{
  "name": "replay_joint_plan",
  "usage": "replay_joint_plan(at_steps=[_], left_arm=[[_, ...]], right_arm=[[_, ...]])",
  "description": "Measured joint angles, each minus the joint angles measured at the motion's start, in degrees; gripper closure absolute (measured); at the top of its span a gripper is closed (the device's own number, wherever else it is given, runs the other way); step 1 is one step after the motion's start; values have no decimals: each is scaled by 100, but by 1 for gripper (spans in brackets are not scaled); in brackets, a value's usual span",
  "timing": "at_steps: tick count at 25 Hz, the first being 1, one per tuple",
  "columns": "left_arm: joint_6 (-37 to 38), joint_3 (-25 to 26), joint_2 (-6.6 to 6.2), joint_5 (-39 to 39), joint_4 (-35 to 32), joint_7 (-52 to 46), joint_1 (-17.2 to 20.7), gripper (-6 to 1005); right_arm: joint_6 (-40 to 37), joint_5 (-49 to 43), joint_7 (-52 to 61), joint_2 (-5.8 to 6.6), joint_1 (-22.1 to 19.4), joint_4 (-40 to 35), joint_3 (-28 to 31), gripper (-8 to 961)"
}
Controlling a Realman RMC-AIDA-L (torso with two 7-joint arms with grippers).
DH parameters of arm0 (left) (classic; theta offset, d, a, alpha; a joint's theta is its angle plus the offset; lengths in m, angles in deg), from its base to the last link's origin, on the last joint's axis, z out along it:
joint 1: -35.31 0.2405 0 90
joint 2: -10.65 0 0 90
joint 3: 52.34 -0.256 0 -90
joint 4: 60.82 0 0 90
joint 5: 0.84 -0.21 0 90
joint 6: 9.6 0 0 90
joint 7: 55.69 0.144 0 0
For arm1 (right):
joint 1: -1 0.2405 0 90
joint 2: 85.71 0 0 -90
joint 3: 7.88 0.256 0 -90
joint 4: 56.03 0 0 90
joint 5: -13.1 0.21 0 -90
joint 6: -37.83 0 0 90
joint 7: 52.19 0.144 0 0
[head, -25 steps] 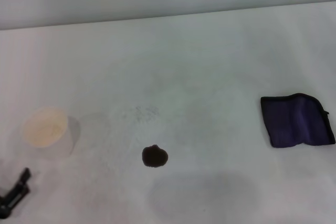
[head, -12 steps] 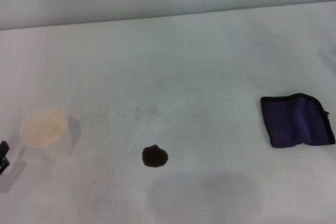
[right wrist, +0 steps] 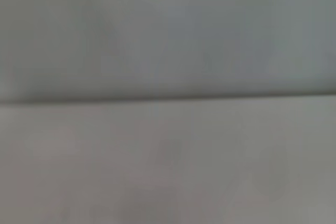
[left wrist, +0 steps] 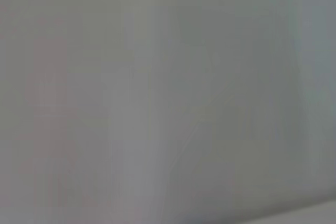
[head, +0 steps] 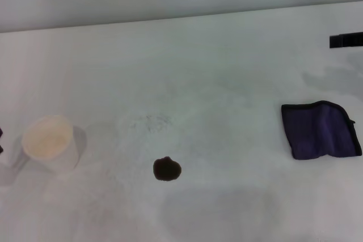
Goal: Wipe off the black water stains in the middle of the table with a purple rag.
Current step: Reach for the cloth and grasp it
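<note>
Only a small black part of the right claw [head: 347,40] shows at the right edge of the head view, hovering over the far right of the bench, beyond the rag; whether it is released or clenched cannot be told. The left claw [head: 1,140] is a dark sliver at the left edge, just beside the cup, its state equally unreadable. Both wrist views show only blank grey surface.

Nearest the right claw lies the soft dark purple cloth rag with black edging [head: 321,130], folded flat on the broad matte white bench [head: 227,72], well to the right of the middle. It looks light and limp: it will likely sag and unfold when lifted, so a pinch over the doubled, raised fold near its centre seems safer than a thin edge. Pressed flat, it should drag easily over the smooth surface.

Further left, near the middle, sits the small dark brown-black roundish water stain [head: 167,169], well apart from the rag. A faint grey speckled smudge [head: 150,122] lies beyond it. At the far left stands a white paper cup [head: 49,141], light and easily toppled.

Count: one rag, one stain, one cup, one smudge.
</note>
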Motion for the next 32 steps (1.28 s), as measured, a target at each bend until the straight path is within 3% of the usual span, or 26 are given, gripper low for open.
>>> replay_joint_plan(at_steps=[5, 11, 19, 32], left_arm=[[-308, -1, 10, 346, -21, 14, 4, 113], [-404, -1, 20, 823, -20, 18, -26, 114], [-357, -1, 20, 867, 14, 44, -204, 114], [-355, 0, 14, 897, -24, 56, -248, 113]], right_arm=[[326, -1395, 1350, -22, 191, -891, -1179, 286], [516, -2072, 2547, -28, 315, -1000, -2379, 286], [679, -2261, 2942, -56, 620, -227, -2726, 299], [234, -2925, 2834, -78, 1072, 1266, -2923, 315]])
